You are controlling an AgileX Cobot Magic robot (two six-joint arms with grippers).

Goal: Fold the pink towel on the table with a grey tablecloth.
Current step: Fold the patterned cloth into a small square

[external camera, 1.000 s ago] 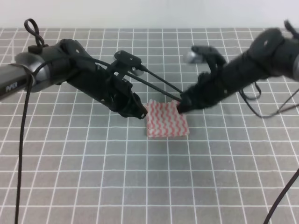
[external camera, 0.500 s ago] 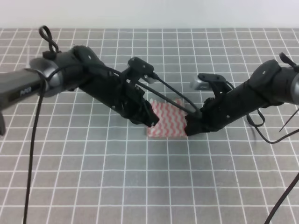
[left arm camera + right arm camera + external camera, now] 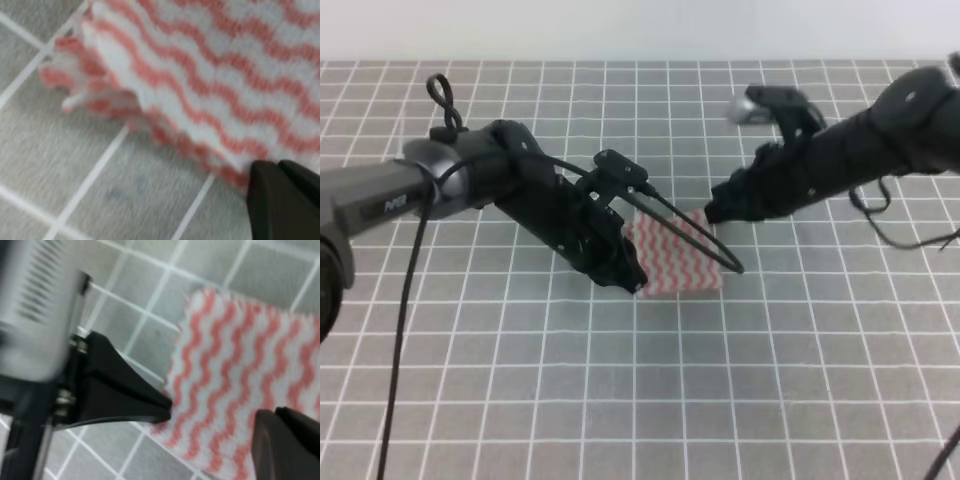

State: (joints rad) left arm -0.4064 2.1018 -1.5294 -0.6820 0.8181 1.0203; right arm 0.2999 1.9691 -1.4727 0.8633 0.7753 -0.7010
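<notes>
plain white wall [image 3: 620, 28], even light

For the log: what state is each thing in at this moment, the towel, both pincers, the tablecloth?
pink towel: folded into a small layered rectangle, lying flat on the cloth.
left pincer: tip at the towel's near-left edge; open or shut cannot be told.
right pincer: at the towel's far-right corner; whether it grips cannot be told.
grey tablecloth: spread flat.
</notes>
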